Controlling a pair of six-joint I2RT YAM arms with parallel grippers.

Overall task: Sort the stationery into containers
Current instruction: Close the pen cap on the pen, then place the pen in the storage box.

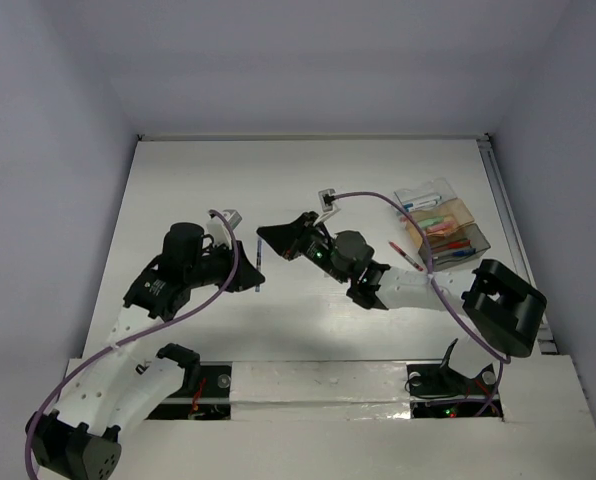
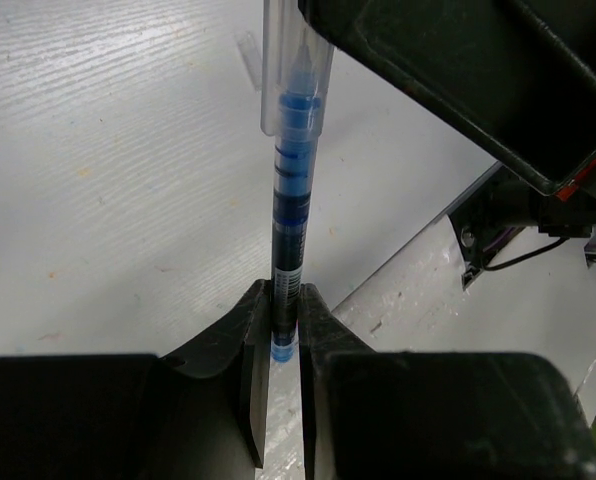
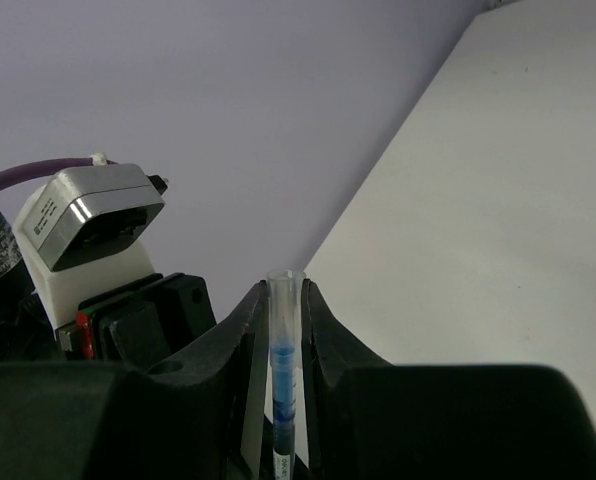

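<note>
The left claw [image 2: 283,300] is clamped on the blue pen [image 2: 290,200]. Its two fingers press the dark lower end of the barrel from either side, and a blue tip pokes out just behind them. From this claw the pen runs straight ahead, above the white table [image 2: 98,180], and its clear cap end disappears under the black bulk of the other arm.

In the top view the pen [image 1: 260,262] is a thin upright line, just right of the left claw [image 1: 244,272] and just left of the right claw [image 1: 270,238]. Each claw touches it.

The right claw [image 3: 285,300] is clamped on the same pen [image 3: 284,370], at its clear end. The open rim of the tube stands slightly proud of the fingertips, with the blue insert showing lower between them. Left of this claw, close by, sits the other arm's grey camera housing [image 3: 88,215].

Well to the right of the right claw, behind its wrist, a red pen [image 1: 406,257] lies loose on the table. Just beyond it, further right, stand the containers [image 1: 478,240], joined side by side. The far clear one holds a blue item, the orange-tan one pink-orange pieces, and the near grey one red and blue items.
</note>
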